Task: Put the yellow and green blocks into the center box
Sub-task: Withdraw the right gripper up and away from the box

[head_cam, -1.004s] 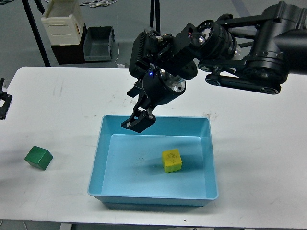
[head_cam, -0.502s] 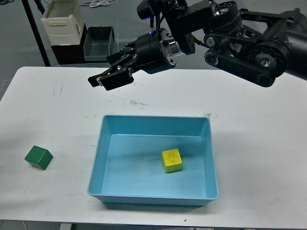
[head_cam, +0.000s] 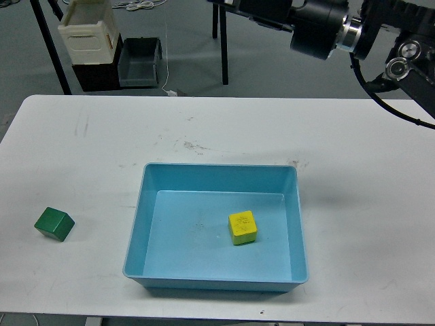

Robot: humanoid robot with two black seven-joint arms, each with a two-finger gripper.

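A yellow block (head_cam: 242, 227) lies inside the light blue box (head_cam: 143, 204) at the middle of the white table. A green block (head_cam: 54, 223) sits on the table to the left of the box, near the table's left front. Part of the gripper and the thick wrist and arm links of my right arm (head_cam: 326, 30) show at the top right, above the table's far edge. Its fingers are partly out of the frame. My left gripper is out of view.
The white table (head_cam: 367, 204) spreads around the box. Behind it on the floor stand a cream crate (head_cam: 87, 28), a grey bin (head_cam: 141, 60) and black stand legs (head_cam: 221, 41).
My right arm has lifted out of the box, swung up and back to the right, and its gripper has partly left the frame. The yellow block stays in the box.
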